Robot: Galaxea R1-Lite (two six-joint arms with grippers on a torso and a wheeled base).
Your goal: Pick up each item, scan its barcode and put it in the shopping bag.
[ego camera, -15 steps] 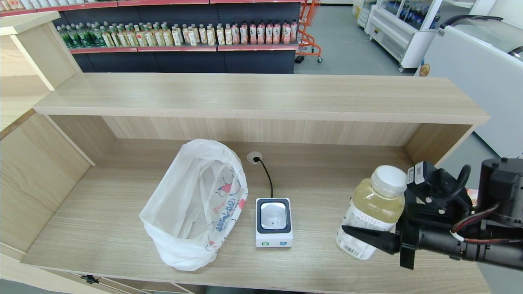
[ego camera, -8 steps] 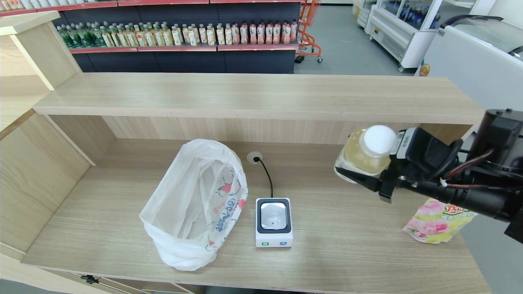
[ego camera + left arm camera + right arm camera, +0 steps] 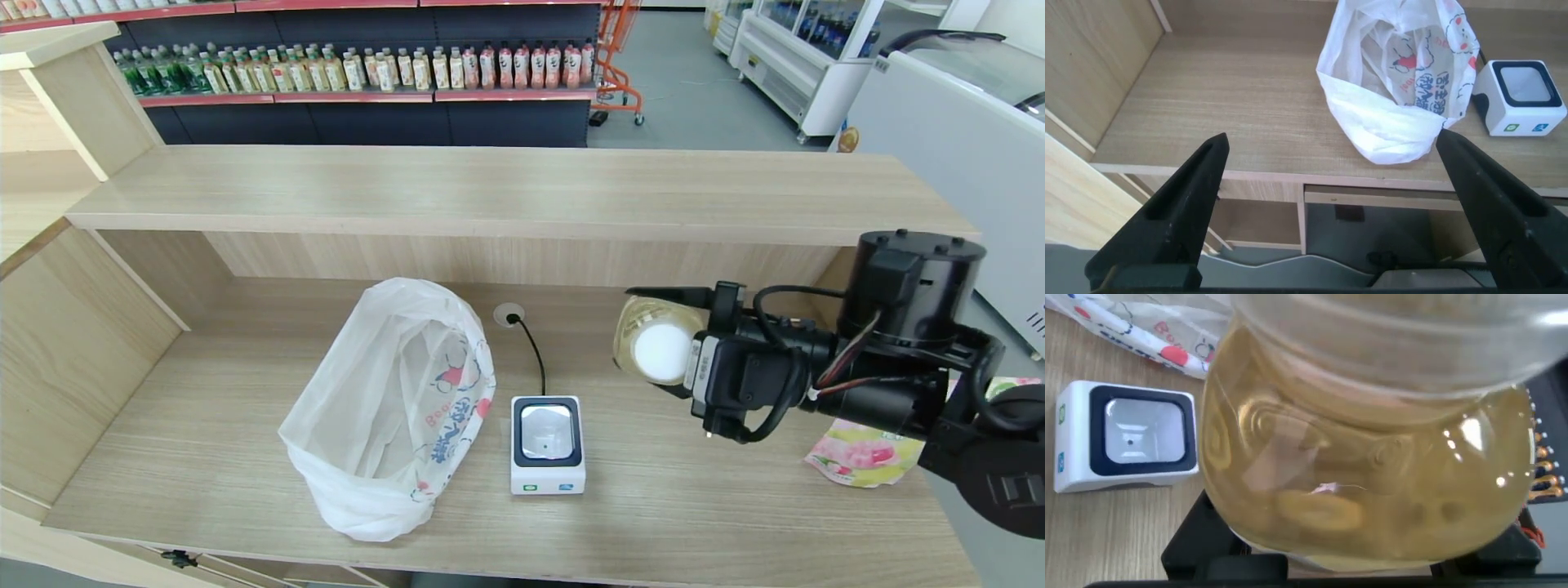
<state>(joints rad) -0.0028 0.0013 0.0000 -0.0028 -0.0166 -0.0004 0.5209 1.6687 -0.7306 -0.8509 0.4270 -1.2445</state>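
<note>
A bottle [image 3: 663,353] of pale yellow drink with a white cap hangs tipped over, cap toward me, above the counter just right of the scanner. My right gripper [image 3: 649,343] is shut on the bottle [image 3: 1372,457], whose body hides the lower finger. The white scanner [image 3: 547,443] with its dark window [image 3: 1127,447] sits at the counter's middle. Left of the scanner [image 3: 1521,96], the white shopping bag [image 3: 392,408] stands open. My left gripper [image 3: 1331,204] is open with nothing in it, raised in front of the counter's edge near the bag [image 3: 1396,82].
A pink snack pouch [image 3: 865,453] lies on the counter at the far right, partly behind my right arm. A black cable [image 3: 535,351] runs from the scanner to a hole at the back. A raised shelf [image 3: 522,188] and side walls enclose the counter.
My right arm lifted the bottle off the counter's right side, carried it left toward the scanner and turned it so the cap faces me. The pink pouch came into sight.
</note>
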